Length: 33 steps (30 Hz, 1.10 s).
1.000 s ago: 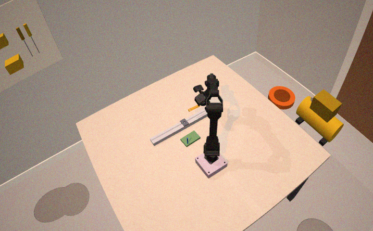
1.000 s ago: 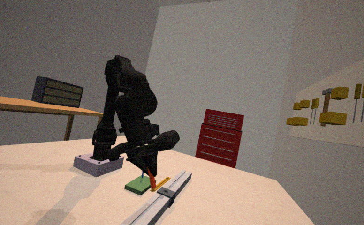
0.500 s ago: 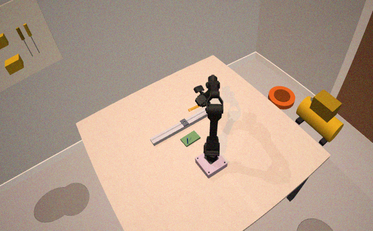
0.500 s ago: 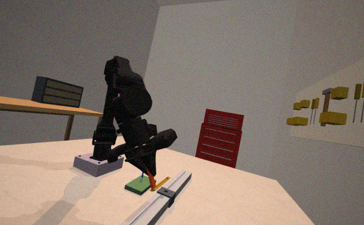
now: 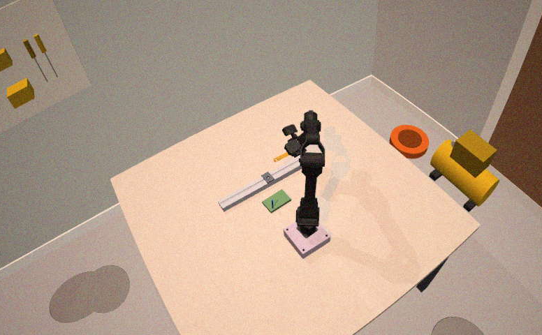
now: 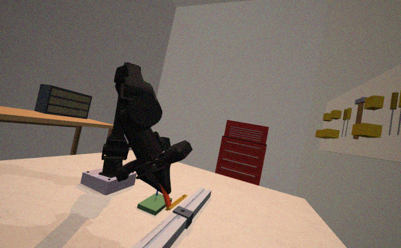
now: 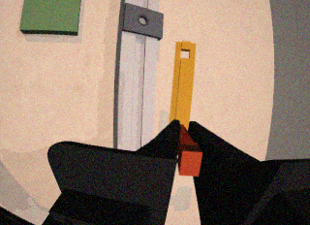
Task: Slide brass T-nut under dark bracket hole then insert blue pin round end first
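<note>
My gripper (image 6: 166, 189) (image 7: 182, 126) is shut on the orange handle (image 6: 166, 197) (image 7: 190, 163) of the brass T-nut. The long brass nut (image 5: 281, 157) (image 6: 178, 201) (image 7: 184, 89) hangs in the air, roughly parallel to the aluminum rail (image 5: 244, 192) (image 6: 166, 230) (image 7: 133, 89). In the wrist view it shows just right of the rail. The dark bracket (image 5: 270, 180) (image 6: 178, 210) (image 7: 152, 28) with its hole sits across the rail. The blue pin (image 5: 272, 204) (image 6: 156, 193) stands tilted in the green tray (image 5: 281, 196) (image 6: 149, 204) (image 7: 50, 14). In the top view the handle and fingertips are hidden.
The pink arm base (image 5: 303, 244) (image 6: 95, 184) stands on the table (image 5: 207, 265) (image 6: 258, 221), with the green tray between it and the rail. The arm covers the rail's far right end in the top view. A red cabinet (image 6: 242, 153) stands beyond the table.
</note>
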Motion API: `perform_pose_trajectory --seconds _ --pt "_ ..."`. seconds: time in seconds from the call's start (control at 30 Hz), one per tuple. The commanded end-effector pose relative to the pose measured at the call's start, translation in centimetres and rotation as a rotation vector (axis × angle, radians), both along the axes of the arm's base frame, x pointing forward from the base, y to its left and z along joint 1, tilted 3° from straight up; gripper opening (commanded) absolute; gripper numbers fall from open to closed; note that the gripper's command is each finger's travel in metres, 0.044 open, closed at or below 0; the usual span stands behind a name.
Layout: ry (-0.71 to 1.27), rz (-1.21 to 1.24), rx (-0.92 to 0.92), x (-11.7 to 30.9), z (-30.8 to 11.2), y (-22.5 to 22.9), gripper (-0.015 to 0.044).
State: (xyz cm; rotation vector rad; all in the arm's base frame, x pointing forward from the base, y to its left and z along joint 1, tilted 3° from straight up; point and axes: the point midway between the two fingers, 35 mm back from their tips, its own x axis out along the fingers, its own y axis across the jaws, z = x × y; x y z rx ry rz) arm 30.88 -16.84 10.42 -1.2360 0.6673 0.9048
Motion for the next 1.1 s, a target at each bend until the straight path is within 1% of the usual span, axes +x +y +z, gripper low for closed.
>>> perform_pose_trajectory --seconds 0.0,1.07 --pt "-0.013 0.005 0.001 -0.23 -0.17 0.18 -0.015" --pt "-0.119 0.017 -0.023 -1.12 -0.36 0.45 -0.015"
